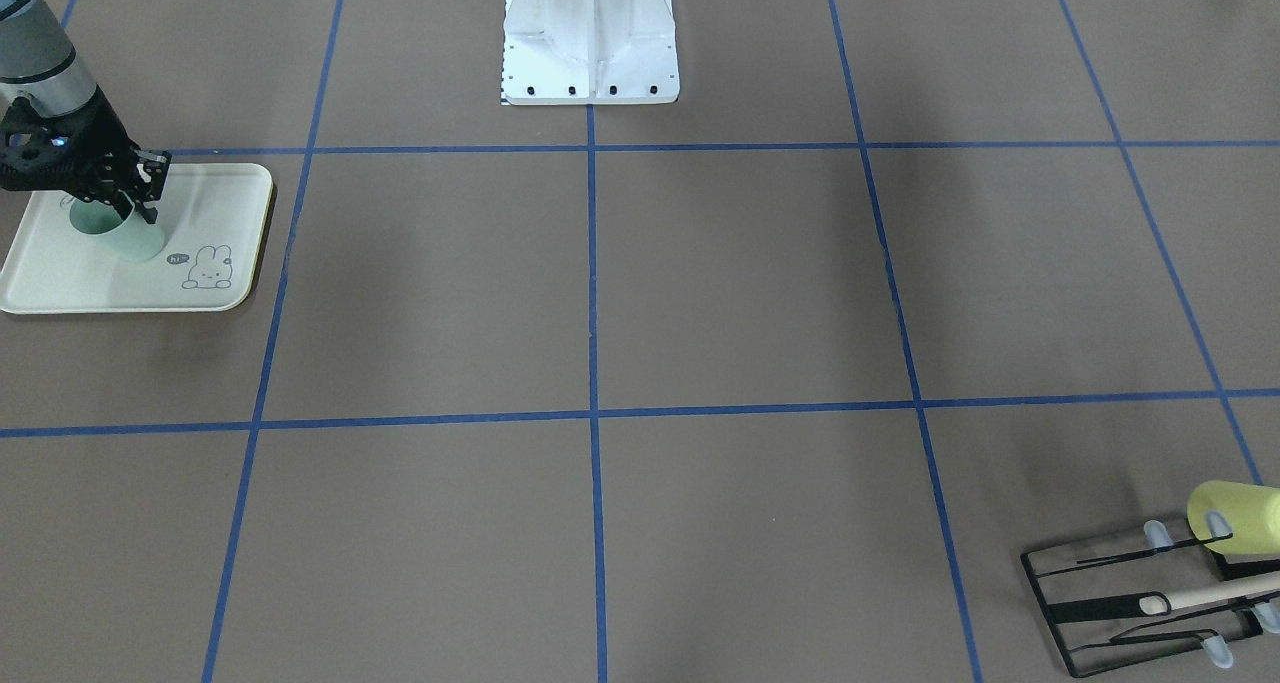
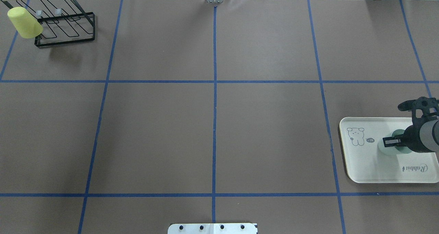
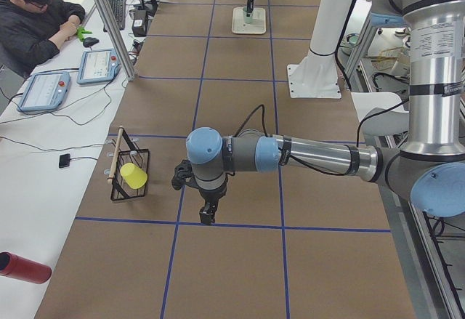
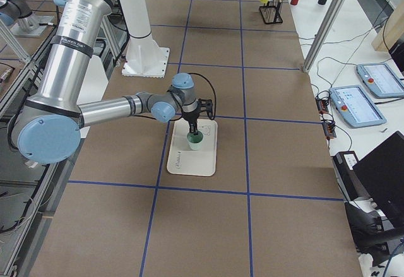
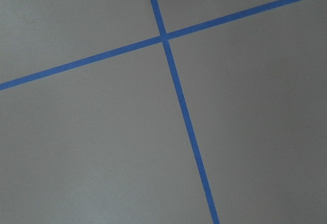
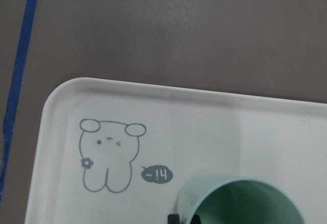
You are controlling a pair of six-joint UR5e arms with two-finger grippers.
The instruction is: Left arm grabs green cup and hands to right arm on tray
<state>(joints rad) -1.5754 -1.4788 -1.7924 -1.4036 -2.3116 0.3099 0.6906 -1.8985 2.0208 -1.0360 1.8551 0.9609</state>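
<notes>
The pale mint-green cup (image 1: pixel 135 241) stands upright on the cream tray (image 1: pixel 200 193) near the bunny drawing. My right gripper (image 1: pixel 138 211) reaches down onto it, its fingers shut across the cup's rim wall. The overhead view shows the same grip (image 2: pixel 391 142) on the cup (image 2: pixel 384 149) and tray (image 2: pixel 363 165). The right wrist view shows the cup's mouth (image 6: pixel 230 198) and the tray (image 6: pixel 76 106). My left gripper (image 3: pixel 208 217) hangs high over bare table near the rack; I cannot tell if it is open or shut.
A black wire rack (image 2: pixel 65 38) with a yellow-green cup (image 2: pixel 24 21) on it stands at the far left corner. The white robot base (image 1: pixel 590 43) is at the table's middle edge. An operator sits beside the table in the exterior left view.
</notes>
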